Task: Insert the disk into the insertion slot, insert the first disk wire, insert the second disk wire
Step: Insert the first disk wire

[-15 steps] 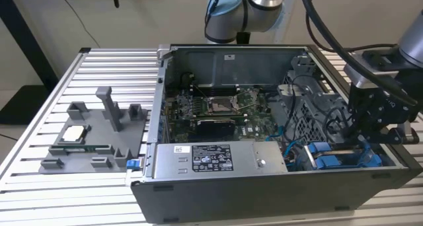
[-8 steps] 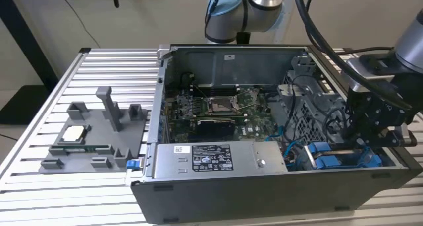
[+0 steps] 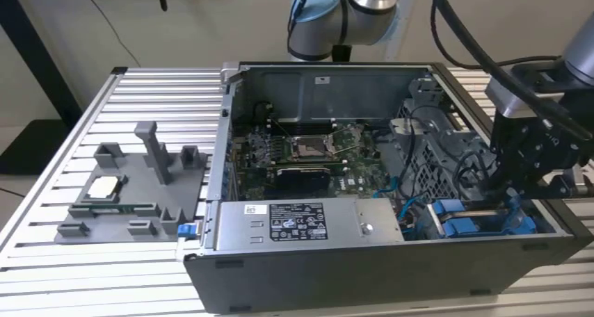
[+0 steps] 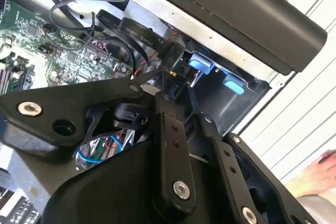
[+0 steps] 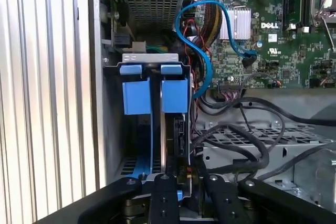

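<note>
The disk (image 5: 177,129) stands edge-on in the insertion slot (image 5: 113,124), a grey metal cage, with its blue carrier tab (image 5: 174,94) next to a second blue tab (image 5: 135,95). In the exterior view the blue carriers (image 3: 469,223) sit at the case's near right corner. My gripper (image 5: 184,176) hangs directly over the disk's connector edge, shut on a black disk wire connector (image 4: 172,53) with its flat black cable (image 4: 134,27) trailing off. In the second wrist view the gripper (image 4: 169,77) tips sit right beside the blue tabs (image 4: 201,64). In the exterior view the gripper (image 3: 503,190) reaches down into the cage.
The open computer case (image 3: 371,275) holds the motherboard (image 3: 311,150), a grey power-supply box (image 3: 297,223) and loose blue cables (image 5: 202,51) and black cables (image 5: 247,145) near the cage. A grey fixture (image 3: 130,192) lies on the slatted table at the exterior view's left. A person's hand (image 4: 320,167) rests outside the case.
</note>
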Controlling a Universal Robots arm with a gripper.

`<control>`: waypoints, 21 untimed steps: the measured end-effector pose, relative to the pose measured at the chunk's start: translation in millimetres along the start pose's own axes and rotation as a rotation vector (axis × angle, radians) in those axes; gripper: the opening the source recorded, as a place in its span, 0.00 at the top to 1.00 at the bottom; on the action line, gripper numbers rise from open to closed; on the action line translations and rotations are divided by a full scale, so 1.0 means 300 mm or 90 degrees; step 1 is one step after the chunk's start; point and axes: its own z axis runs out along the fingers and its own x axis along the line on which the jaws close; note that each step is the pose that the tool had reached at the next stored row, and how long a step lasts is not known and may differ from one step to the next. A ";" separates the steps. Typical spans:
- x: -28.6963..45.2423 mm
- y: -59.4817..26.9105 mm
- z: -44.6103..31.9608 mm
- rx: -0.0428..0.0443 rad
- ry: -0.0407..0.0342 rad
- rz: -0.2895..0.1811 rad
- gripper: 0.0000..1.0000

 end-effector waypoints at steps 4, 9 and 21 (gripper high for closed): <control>-0.002 0.000 -0.037 0.0000 0.0014 0.000 0.73; -0.006 -0.001 -0.079 0.0002 0.0078 0.000 0.73; -0.048 -0.002 -0.120 0.0006 0.0230 0.000 0.73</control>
